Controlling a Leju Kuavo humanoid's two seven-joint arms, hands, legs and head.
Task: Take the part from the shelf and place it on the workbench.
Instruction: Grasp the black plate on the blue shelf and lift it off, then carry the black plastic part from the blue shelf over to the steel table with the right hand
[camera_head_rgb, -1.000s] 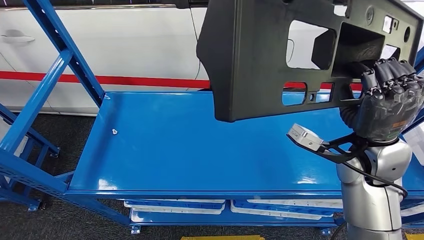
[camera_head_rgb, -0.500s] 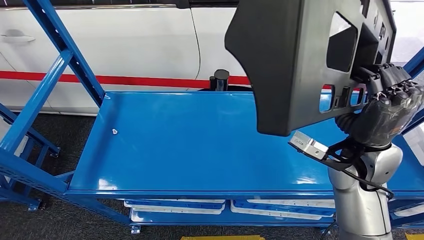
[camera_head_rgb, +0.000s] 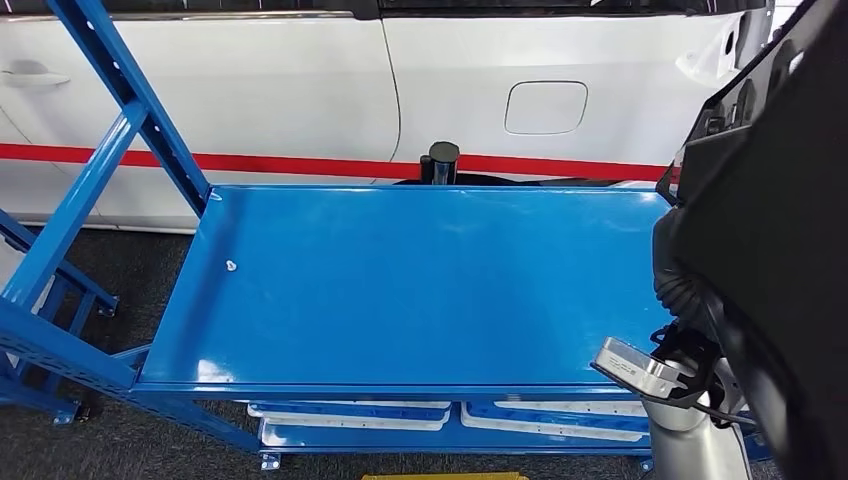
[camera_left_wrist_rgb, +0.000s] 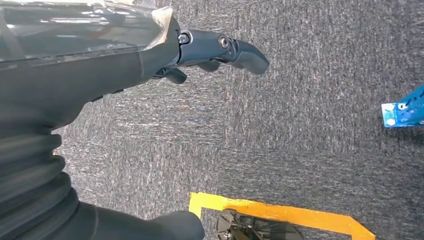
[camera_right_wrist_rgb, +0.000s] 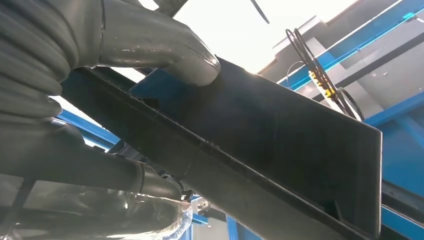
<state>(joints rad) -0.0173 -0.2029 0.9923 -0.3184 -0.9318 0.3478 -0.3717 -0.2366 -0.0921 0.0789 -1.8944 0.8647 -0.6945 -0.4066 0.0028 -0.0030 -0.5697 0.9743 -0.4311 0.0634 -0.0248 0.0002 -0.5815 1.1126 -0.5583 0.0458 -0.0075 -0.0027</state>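
Observation:
The part (camera_head_rgb: 775, 250) is a large black moulded plastic panel with cut-outs, held up close to the camera at the right edge of the head view, clear of the blue shelf (camera_head_rgb: 400, 290). It hides most of my right hand there; my silver right arm (camera_head_rgb: 690, 445) rises beneath it. In the right wrist view my right hand (camera_right_wrist_rgb: 125, 60) grips the panel (camera_right_wrist_rgb: 280, 145), thumb pressed on its face and the other fingers under its edge. My left hand (camera_left_wrist_rgb: 215, 47) hangs over grey carpet, fingers apart and holding nothing.
The shelf top carries a small white speck (camera_head_rgb: 230, 265) near its left side. White bins (camera_head_rgb: 350, 412) sit on the level below. A white car (camera_head_rgb: 300, 90) with a red stripe stands behind, with a black post (camera_head_rgb: 442, 160) in front of it. Yellow floor tape (camera_left_wrist_rgb: 280, 212) lies near my left hand.
My right hand has swung the black panel rightward and closer to the camera, off from above the shelf. The shelf's right half and the black post are now uncovered.

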